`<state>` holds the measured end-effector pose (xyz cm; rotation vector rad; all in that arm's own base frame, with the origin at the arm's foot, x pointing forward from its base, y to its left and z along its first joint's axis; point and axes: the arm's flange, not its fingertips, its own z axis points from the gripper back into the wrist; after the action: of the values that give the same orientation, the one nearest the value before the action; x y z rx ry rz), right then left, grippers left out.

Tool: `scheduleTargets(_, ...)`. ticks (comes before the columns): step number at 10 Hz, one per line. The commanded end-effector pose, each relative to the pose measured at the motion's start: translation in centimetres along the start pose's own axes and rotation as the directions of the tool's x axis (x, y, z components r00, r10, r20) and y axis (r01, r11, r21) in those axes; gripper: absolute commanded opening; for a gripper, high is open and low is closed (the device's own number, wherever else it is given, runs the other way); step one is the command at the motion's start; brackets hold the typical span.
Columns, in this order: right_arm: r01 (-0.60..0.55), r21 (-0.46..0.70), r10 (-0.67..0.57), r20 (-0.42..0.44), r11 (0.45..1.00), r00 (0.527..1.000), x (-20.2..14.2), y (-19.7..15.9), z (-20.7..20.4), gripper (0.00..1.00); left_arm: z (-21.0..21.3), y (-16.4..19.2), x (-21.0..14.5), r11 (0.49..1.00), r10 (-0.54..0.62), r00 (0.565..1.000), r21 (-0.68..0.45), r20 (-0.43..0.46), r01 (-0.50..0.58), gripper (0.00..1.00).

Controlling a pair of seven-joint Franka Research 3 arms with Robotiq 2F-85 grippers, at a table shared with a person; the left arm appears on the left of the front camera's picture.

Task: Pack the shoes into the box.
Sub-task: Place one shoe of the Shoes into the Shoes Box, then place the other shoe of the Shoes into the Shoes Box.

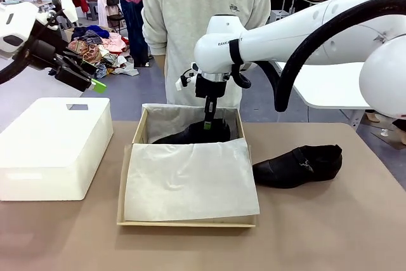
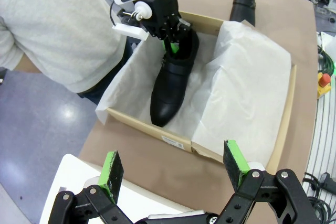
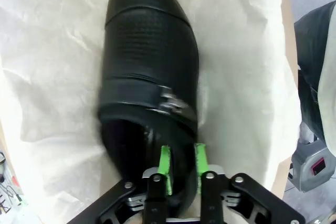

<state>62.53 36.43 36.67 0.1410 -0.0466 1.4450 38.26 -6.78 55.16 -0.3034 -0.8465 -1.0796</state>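
Note:
One black glossy shoe (image 1: 193, 133) lies in the back of the tan cardboard box (image 1: 133, 157), on white tissue paper (image 1: 190, 182). My right gripper (image 1: 207, 124) reaches down into the box and is shut on the rim of this shoe's heel opening. The right wrist view shows the green pads (image 3: 165, 163) pinching that rim, with the shoe (image 3: 149, 56) pointing away. The second shoe (image 1: 298, 166) lies on the table right of the box. My left gripper (image 1: 89, 80) hovers open, high at the far left. In its own view the gripper (image 2: 172, 163) looks down on the box (image 2: 157, 132) and shoe (image 2: 170, 85).
A white rounded plastic box (image 1: 54, 144) stands on the table left of the cardboard box. A person in a light grey sweater (image 1: 203, 17) stands at the far edge, right behind the box. A white table (image 1: 323, 84) stands at the back right.

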Motion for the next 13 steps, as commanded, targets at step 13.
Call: scheduleTargets(13, -0.035, -0.029, 0.035, -0.009, 0.999, 0.999, -0.5, 3.0, 7.6, 1.00, 0.0, 0.3, 0.0, 1.000, -0.012, 1.000, -0.009, 0.013, 0.012, 1.00)
